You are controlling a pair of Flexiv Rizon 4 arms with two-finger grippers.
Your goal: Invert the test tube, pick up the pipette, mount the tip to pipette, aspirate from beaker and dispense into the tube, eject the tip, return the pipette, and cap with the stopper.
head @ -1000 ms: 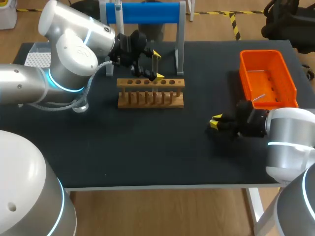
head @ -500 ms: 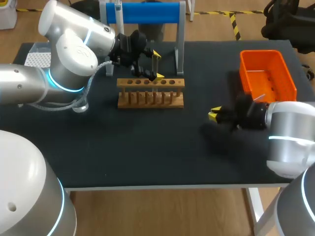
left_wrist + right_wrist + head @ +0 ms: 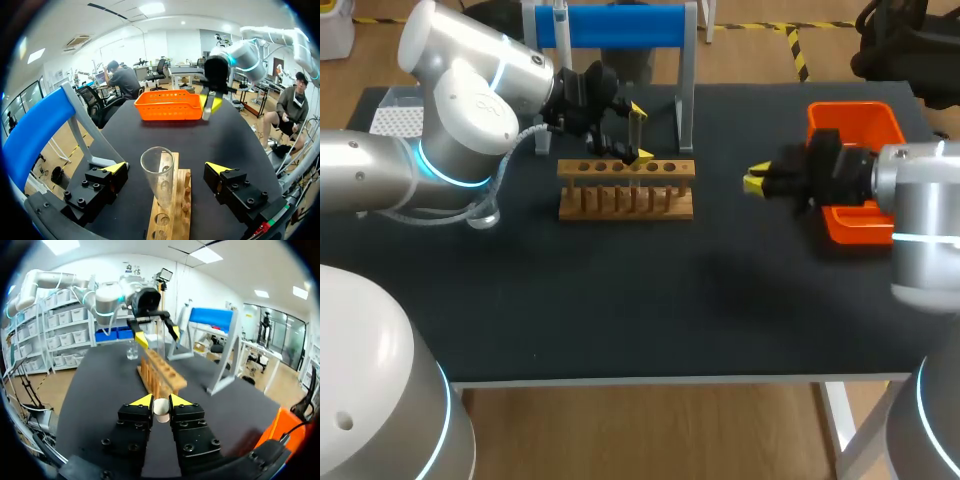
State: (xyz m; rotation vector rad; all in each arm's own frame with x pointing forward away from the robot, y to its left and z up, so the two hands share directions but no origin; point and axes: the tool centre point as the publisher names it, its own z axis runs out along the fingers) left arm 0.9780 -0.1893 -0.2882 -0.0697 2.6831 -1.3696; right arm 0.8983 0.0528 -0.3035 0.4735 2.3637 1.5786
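My right gripper [image 3: 755,182] pinched the stopper [image 3: 161,408] at the rack's [image 3: 626,190] 3 o'clock, ready for capping; my left gripper [image 3: 166,167] stood spread around the upright test tube [image 3: 159,172].

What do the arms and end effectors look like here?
The left arm and right arm have rounded silver-white shells with glowing blue rings at the joints. A pale ribbed hose hangs off the left arm. The left end effector and right end effector are black bolted blocks with two yellow-tipped fingers each.
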